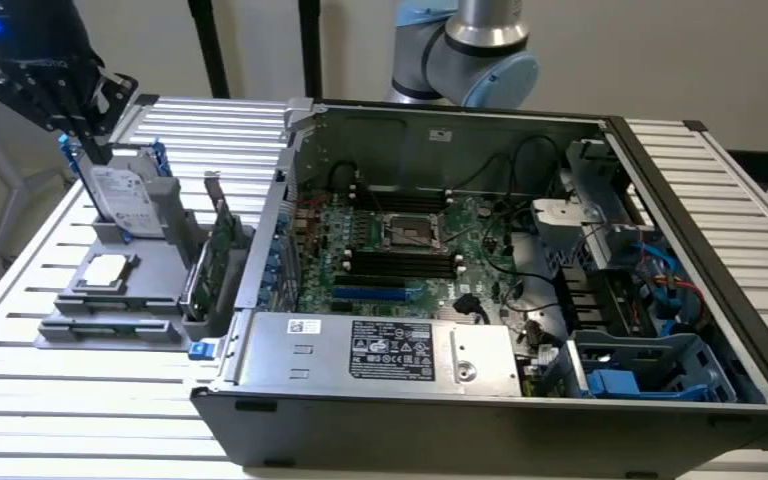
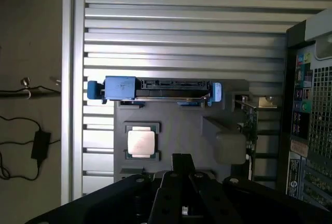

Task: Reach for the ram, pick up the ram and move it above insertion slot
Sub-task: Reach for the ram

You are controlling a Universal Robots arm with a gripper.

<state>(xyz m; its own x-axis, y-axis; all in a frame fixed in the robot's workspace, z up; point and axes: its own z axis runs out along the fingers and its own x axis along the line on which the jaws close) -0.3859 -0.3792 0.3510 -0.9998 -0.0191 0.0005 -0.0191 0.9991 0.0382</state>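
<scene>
The gripper (image 1: 88, 150) hangs clenched, its fingers pressed together with nothing between them, over the far end of a grey holder (image 1: 157, 290) on the slatted table (image 1: 37, 400), at the exterior view's left. In that view its tip appears just at the top edge of the drive (image 1: 128, 200), a silver unit in a blue frame standing upright in the holder; whether they touch I cannot tell. The ram (image 1: 104, 326) appears to be the thin dark-green strip lying along the holder's near edge, well apart from the gripper and untouched. Between the drive and the ram, a chip (image 1: 105, 269) lies flat in a square recess. A card (image 1: 217, 250) with a metal bracket stands on edge along the holder's side nearest the case (image 1: 491, 410). The case lies open beside the holder, and the black slots (image 1: 404, 264) on its board sit next to the processor socket. In the wrist view the closed gripper (image 2: 181, 157) shows above the holder (image 2: 181, 130), with the chip (image 2: 141, 142), the drive (image 2: 155, 88) and the card (image 2: 250, 125) beyond it.
</scene>
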